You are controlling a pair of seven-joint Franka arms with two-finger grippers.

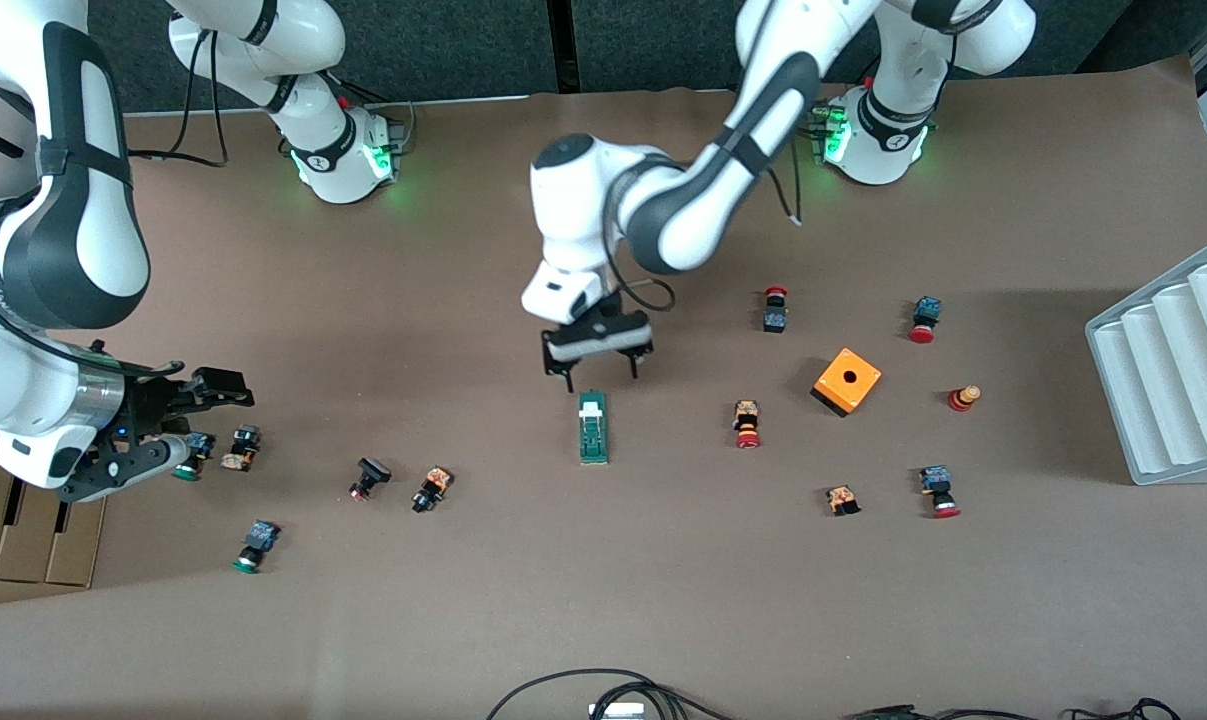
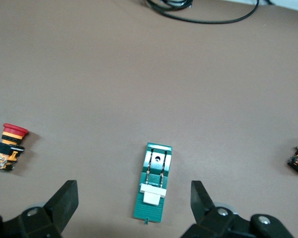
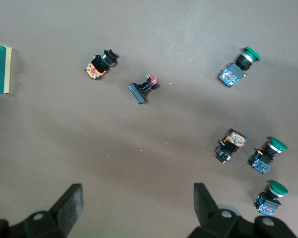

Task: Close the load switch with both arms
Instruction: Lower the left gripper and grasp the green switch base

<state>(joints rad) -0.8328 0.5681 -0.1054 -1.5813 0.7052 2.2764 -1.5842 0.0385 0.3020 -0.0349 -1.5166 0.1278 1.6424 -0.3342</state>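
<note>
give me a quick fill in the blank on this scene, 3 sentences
1. The left gripper hangs over the table beside the load switch with its jaws ____.
2. The sliding piece on the load switch is ____ in colour.
3. The cube with a hole in its top is ____ in colour.

Missing words: open; white; orange

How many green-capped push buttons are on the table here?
3 green buttons, all toward the right arm's end: one alone, nearest the front camera; two side by side by the right gripper, one hidden from the front view. Others may be hidden under that arm.
</note>
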